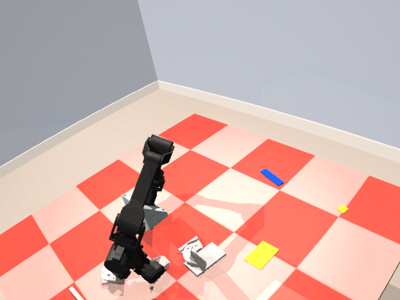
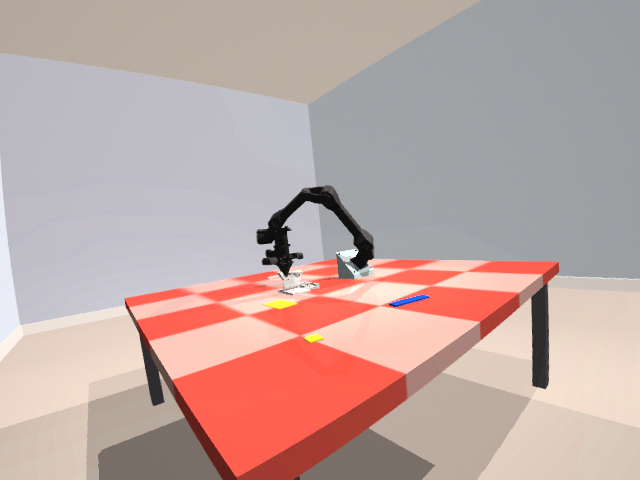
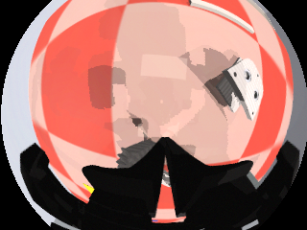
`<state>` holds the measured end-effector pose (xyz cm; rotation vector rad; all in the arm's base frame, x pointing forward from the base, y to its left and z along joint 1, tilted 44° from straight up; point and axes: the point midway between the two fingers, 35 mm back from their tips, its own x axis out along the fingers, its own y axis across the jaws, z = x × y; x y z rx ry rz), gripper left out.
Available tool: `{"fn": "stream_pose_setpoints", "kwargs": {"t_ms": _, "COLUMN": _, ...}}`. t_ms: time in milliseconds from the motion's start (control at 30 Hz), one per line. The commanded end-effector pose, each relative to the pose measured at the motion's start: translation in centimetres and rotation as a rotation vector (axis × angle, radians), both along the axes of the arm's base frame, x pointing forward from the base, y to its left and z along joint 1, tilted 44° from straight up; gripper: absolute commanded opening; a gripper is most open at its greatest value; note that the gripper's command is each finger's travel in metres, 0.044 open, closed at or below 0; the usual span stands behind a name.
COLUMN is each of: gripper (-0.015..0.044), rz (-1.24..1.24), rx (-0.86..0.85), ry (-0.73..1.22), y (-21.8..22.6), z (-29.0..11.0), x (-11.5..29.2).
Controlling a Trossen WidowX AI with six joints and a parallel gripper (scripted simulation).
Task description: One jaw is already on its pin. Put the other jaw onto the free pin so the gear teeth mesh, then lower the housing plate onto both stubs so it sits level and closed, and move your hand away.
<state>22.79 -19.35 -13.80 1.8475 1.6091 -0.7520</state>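
My gripper [image 2: 286, 273] [image 3: 165, 140] is shut, its fingertips low over the table. The loose white jaw [image 1: 162, 260] is partly hidden behind the arm and looks tilted on edge; its grey toothed side [image 3: 134, 154] shows just left of my fingers in the wrist view. Nothing shows between the fingertips. The housing plate [image 1: 109, 274] [image 3: 247, 86], white with two holes, is propped at a tilt, upper right in the wrist view. The white base [image 1: 214, 252] stands right of the loose jaw, with the mounted jaw [image 1: 189, 255] on it. The free pin cannot be made out clearly.
A yellow rectangle [image 1: 261, 255] [image 2: 280, 304], a smaller yellow square [image 1: 342, 209] [image 2: 313, 338] and a blue bar [image 1: 272, 177] [image 2: 409, 300] lie on the checkered table. A white strip [image 1: 76, 293] [image 3: 223, 14] lies beyond the housing plate. The pale arm mount [image 1: 155, 217] [image 2: 347, 266] stands behind.
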Motion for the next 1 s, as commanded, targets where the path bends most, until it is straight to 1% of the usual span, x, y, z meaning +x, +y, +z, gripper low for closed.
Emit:
{"fn": "stream_pose_setpoints", "kwargs": {"t_ms": 0, "gripper": 0.0, "rz": -0.006, "rx": -0.002, "ry": -0.003, "y": -0.2, "z": 0.1, "x": 0.3}}
{"fn": "stream_pose_setpoints", "kwargs": {"t_ms": 167, "gripper": 0.0, "rz": -0.006, "rx": -0.002, "ry": -0.003, "y": -0.4, "z": 0.2, "x": 0.3}}
{"fn": "stream_pose_setpoints", "kwargs": {"t_ms": 367, "gripper": 0.0, "rz": -0.001, "rx": -0.003, "ry": 0.001, "y": -4.0, "z": 4.3, "x": -0.6}}
{"fn": "stream_pose_setpoints", "kwargs": {"t_ms": 500, "gripper": 0.0, "rz": -0.001, "rx": -0.003, "ry": 0.001, "y": -4.1, "z": 4.4, "x": -0.7}}
{"fn": "stream_pose_setpoints", "kwargs": {"t_ms": 533, "gripper": 0.0026, "rz": -0.011, "rx": -0.004, "ry": -0.001, "y": -3.8, "z": 3.9, "x": -0.5}}
{"fn": "stream_pose_setpoints", "kwargs": {"t_ms": 967, "gripper": 0.0368, "rz": -0.011, "rx": -0.004, "ry": -0.001, "y": -3.8, "z": 3.9, "x": -0.5}}
